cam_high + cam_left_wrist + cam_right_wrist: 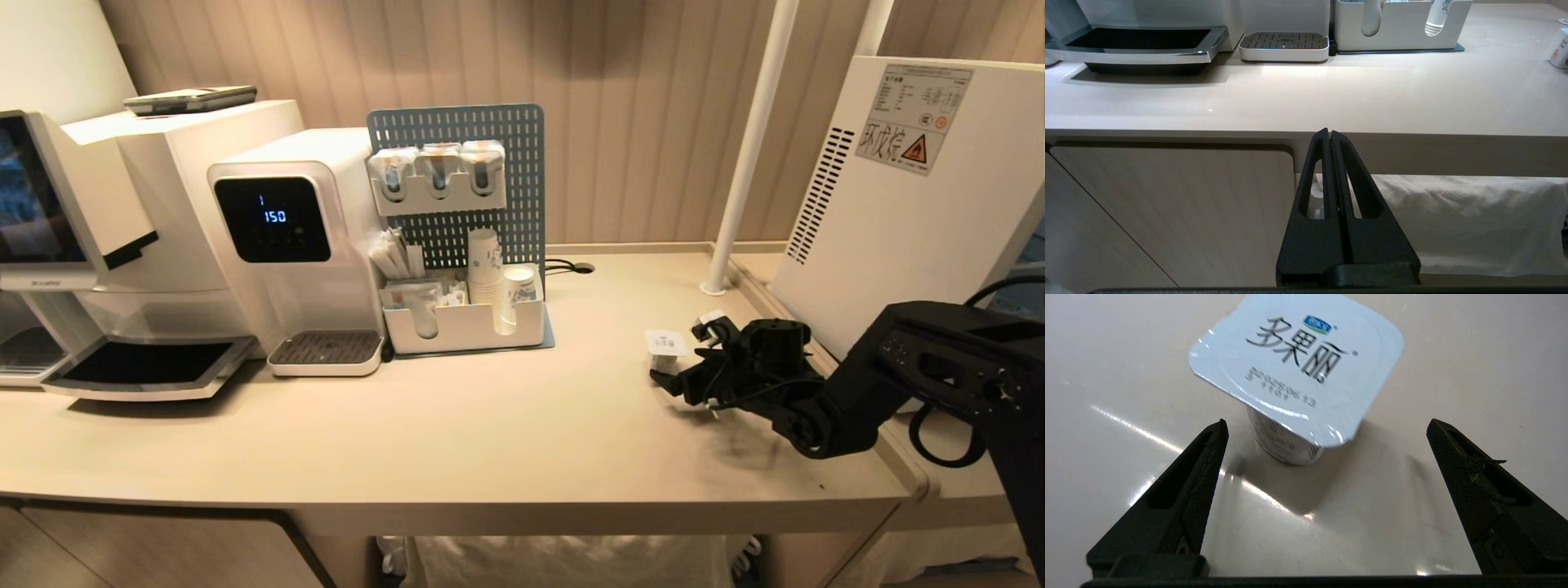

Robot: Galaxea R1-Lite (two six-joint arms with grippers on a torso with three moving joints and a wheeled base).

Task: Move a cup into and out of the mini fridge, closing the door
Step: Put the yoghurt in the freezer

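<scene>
Your right gripper (1327, 428) hovers with fingers wide apart just short of the foil-lidded yogurt cup (1298, 363), upright on the counter (490, 425) near the mini fridge (914, 220). Next, likely straddle it and squeeze. Left gripper (1331, 136) parked, fingers together.

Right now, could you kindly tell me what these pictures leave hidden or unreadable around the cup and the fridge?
- White boxy mini fridge: head view shows only its vented side; the door faces away, so open or closed is unknown.
- Small foil-lidded white cup: head view, partly hidden behind the right gripper; in the right wrist view its square lid covers most of the body.
- Left gripper: outside the head view.
- Sticker print: too small to read.
</scene>
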